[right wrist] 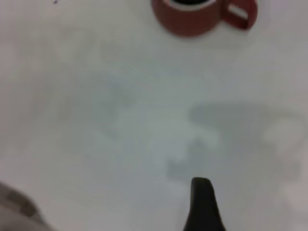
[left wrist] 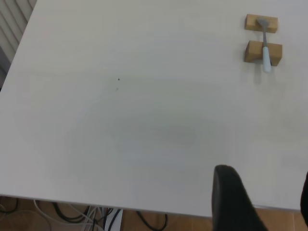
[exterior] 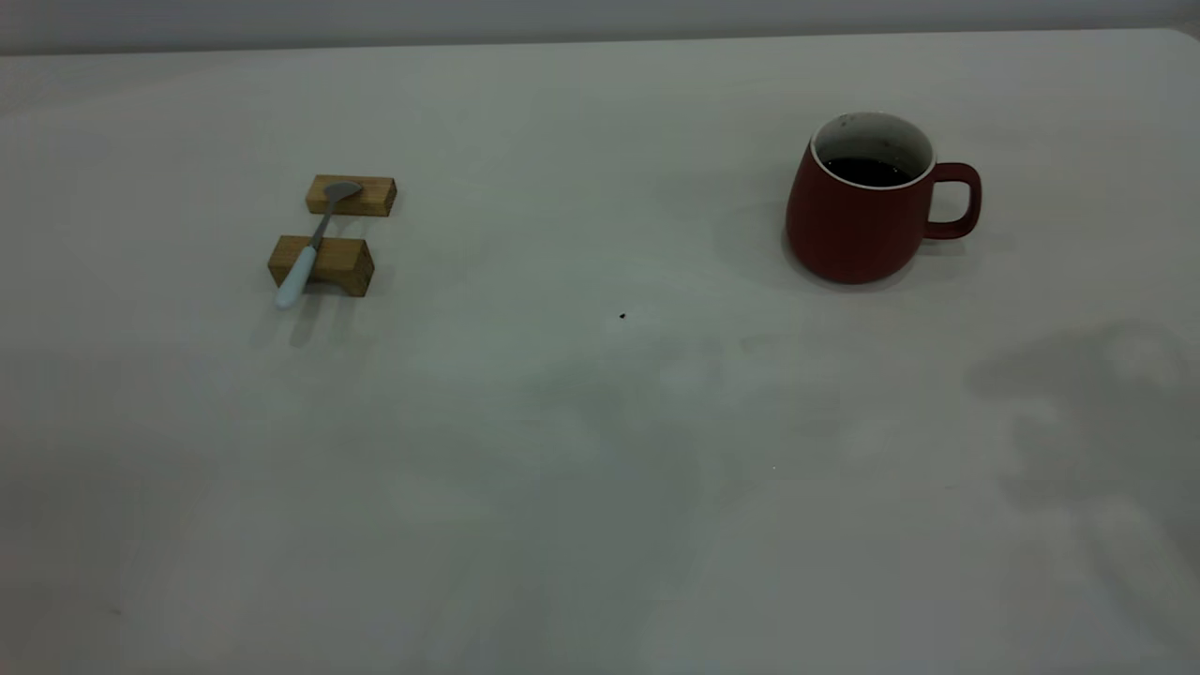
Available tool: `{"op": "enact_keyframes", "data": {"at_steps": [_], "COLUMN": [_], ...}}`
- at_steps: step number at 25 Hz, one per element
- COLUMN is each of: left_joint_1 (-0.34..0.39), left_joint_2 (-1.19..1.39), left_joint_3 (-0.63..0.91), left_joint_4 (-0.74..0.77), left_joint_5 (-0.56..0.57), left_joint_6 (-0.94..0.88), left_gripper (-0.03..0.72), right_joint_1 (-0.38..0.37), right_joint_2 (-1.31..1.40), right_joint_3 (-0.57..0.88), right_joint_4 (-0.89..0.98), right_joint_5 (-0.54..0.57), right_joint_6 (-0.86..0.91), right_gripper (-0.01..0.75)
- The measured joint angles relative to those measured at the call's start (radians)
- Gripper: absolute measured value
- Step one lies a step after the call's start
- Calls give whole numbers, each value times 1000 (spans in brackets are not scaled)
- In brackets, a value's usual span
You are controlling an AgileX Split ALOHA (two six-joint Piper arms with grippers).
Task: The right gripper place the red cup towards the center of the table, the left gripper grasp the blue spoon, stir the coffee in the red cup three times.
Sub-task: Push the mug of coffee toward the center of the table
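Dark-red rounded ceramic cup (exterior: 862, 220) of black coffee (exterior: 867, 171) at 2 o'clock; pale-blue-handled metal spoon (exterior: 309, 248) across two wooden blocks (exterior: 322, 264) at 10. Both grippers' finger spacing: left part open, right open.

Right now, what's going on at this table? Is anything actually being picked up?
Nothing is being handled yet. The red cup stands on the right side of the table with dark coffee inside, handle pointing outward. On the left, the blue spoon lies across two wooden blocks. Both arms are held back: only a fingertip of the left gripper and of the right gripper shows, far from either item.
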Motion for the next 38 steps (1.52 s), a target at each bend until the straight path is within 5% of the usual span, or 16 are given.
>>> {"op": "enact_keyframes", "data": {"at_steps": [8, 18, 31, 38], "left_joint_1": [0, 0, 0, 0], "left_joint_2": [0, 0, 0, 0], "left_joint_3": [0, 0, 0, 0], "left_joint_4": [0, 0, 0, 1], "left_joint_5": [0, 0, 0, 0], "left_joint_6": [1, 1, 1, 0], "left_gripper": [425, 425, 425, 425], "right_joint_1": [9, 42, 30, 104], "right_joint_2": [351, 689, 856, 903], "right_joint_3": [-283, -483, -511, -528], "right_joint_4": [17, 32, 276, 474], "right_joint_5": [-28, -84, -259, -276], "right_joint_6": [-195, -848, -1335, -1442], "right_gripper": [582, 582, 582, 582]}}
